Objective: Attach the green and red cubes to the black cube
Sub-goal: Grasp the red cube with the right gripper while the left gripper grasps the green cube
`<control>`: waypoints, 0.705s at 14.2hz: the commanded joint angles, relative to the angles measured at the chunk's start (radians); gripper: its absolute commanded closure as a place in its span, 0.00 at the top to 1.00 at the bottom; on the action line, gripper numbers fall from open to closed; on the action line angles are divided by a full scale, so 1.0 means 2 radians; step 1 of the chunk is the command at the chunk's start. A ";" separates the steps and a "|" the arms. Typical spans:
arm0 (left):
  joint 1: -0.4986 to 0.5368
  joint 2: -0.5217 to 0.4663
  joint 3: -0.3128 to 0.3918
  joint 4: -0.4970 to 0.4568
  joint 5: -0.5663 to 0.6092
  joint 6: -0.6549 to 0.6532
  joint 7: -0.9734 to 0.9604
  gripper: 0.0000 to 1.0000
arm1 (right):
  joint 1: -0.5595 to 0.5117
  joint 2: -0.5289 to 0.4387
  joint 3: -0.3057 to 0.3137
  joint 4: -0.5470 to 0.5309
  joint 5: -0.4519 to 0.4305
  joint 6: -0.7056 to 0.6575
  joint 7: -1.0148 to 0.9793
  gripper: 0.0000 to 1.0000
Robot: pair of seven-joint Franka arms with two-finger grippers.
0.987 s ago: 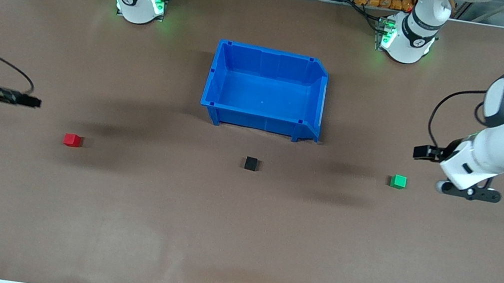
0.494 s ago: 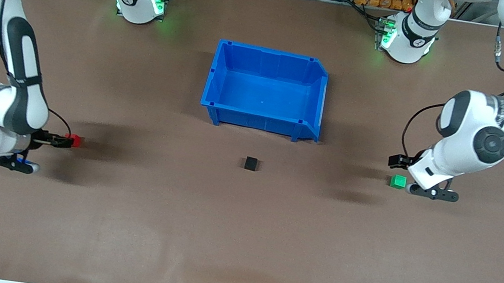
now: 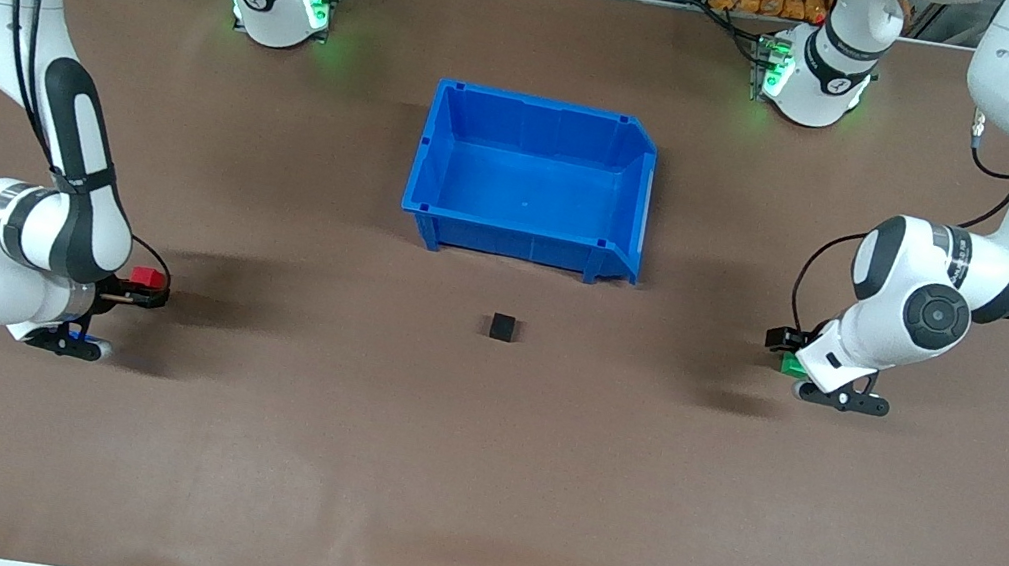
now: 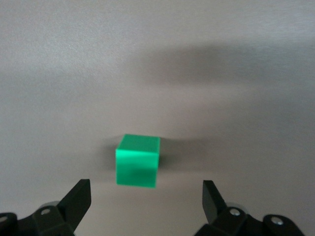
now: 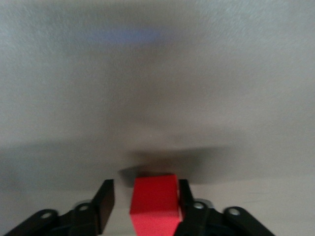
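- Red cube (image 5: 153, 199) sits on the desk (image 3: 473, 481) toward the right arm's end, between the right gripper's (image 5: 145, 201) fingers; one finger touches it, the other shows a gap.
- Green cube (image 4: 138, 160) lies toward the left arm's end, before the left gripper's (image 4: 145, 196) wide-open fingers.
- Black cube (image 3: 504, 326) rests between them, nearer the camera than the blue bin (image 3: 522, 235).

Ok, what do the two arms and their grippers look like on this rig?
Both arms are glossy white with black joint bands and round black caps, thin black cables looping along them. Bases glow green. Left gripper and right gripper have matte black, flat, angular fingers.
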 commanded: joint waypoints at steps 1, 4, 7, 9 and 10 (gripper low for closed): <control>0.004 0.027 -0.002 0.017 0.013 0.017 0.002 1.00 | -0.002 0.005 0.001 0.003 0.005 -0.005 -0.003 0.36; 0.008 0.028 -0.002 0.013 0.013 0.016 0.002 1.00 | -0.004 0.005 0.001 0.007 0.007 -0.016 0.002 0.00; 0.016 0.028 -0.002 0.016 0.013 0.017 0.007 1.00 | -0.003 -0.001 0.002 0.040 0.066 -0.048 0.034 0.00; 0.022 0.033 -0.002 0.019 0.013 0.017 0.019 1.00 | 0.004 0.001 0.002 0.079 0.136 -0.107 0.122 0.00; 0.026 0.037 -0.003 0.024 0.013 0.017 0.023 1.00 | 0.011 0.001 0.004 0.085 0.170 -0.113 0.187 0.00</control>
